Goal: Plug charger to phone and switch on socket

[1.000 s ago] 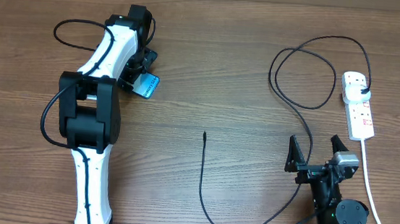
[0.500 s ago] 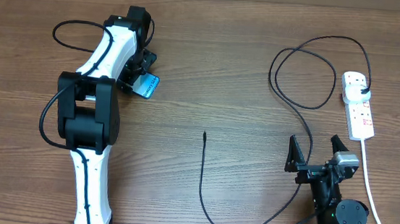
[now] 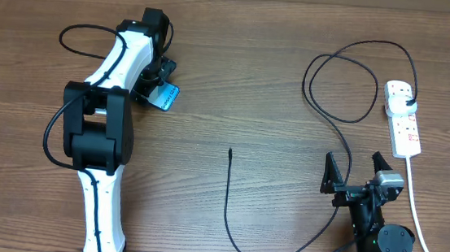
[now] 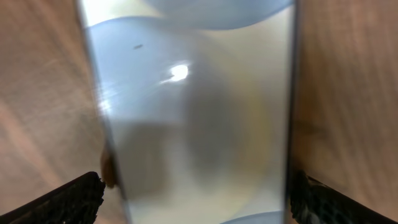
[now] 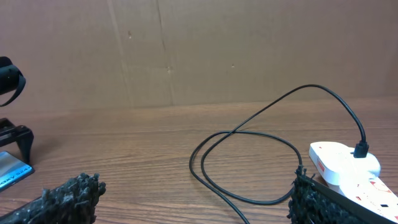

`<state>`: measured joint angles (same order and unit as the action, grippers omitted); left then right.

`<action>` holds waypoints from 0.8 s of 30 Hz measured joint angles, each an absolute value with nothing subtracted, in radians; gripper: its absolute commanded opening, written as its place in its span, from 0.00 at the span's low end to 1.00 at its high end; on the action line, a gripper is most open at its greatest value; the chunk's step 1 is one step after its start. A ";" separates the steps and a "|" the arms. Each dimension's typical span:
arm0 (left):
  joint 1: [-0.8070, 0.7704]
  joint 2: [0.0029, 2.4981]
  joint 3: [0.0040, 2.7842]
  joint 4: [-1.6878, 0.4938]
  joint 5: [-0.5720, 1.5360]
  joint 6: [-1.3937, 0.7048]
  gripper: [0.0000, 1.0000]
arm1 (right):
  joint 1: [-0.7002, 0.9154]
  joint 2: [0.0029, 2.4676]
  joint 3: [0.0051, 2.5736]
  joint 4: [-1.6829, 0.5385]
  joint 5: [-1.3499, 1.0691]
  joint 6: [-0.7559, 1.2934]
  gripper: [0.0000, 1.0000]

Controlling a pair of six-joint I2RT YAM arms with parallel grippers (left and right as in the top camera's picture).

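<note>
Two pincers, left pincer open around phone, long axis along fingers, right pincer gaping, empty.

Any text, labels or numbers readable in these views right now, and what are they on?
Nothing reads clearly.
Dark print on the phone screen: too small to read.
Red markings on the power strip: too small to read.
Left wrist view: screen blurred, no text shows.
</note>
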<state>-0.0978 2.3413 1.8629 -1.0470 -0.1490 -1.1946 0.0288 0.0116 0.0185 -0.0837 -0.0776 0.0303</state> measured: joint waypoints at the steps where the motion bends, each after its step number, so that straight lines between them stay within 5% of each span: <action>1: -0.098 2.341 1.862 -1.028 -0.146 -1.194 1.00 | 0.029 0.012 0.019 -0.084 -0.077 0.030 1.00; 24: -0.098 2.335 1.852 -0.861 -0.131 -1.168 1.00 | 0.029 0.012 0.019 -0.084 -0.078 0.030 1.00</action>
